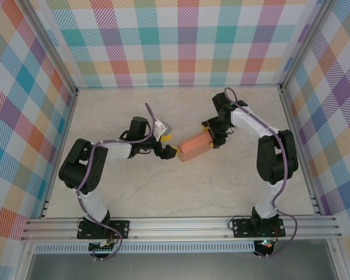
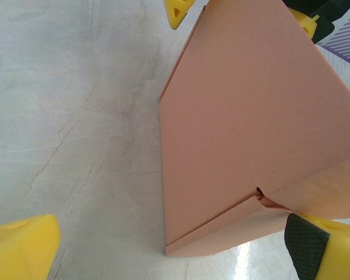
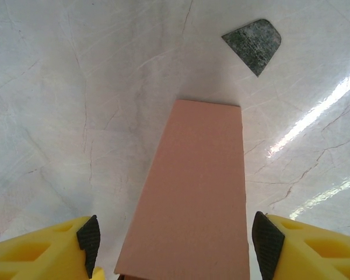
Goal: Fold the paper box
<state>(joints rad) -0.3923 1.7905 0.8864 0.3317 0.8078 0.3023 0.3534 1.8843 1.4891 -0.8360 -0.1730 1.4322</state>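
Observation:
The paper box (image 1: 195, 146) is a closed salmon-orange rectangular box lying on the table between both arms. In the left wrist view the paper box (image 2: 251, 116) shows a folded flap edge along its near end. My left gripper (image 2: 175, 251) is open wide around that end, its right pad (image 2: 306, 242) close beside the card. My left gripper (image 1: 170, 146) sits at the box's left end. My right gripper (image 3: 178, 245) straddles the paper box (image 3: 192, 198) from the other end, open with a gap on each side. It stands at the box's right end (image 1: 213, 135).
The pale marbled table (image 1: 134, 192) is walled by plaid panels on three sides. A dark grey patch (image 3: 254, 44) lies on the surface beyond the box's far end. A metal rail (image 1: 181, 224) runs along the near edge.

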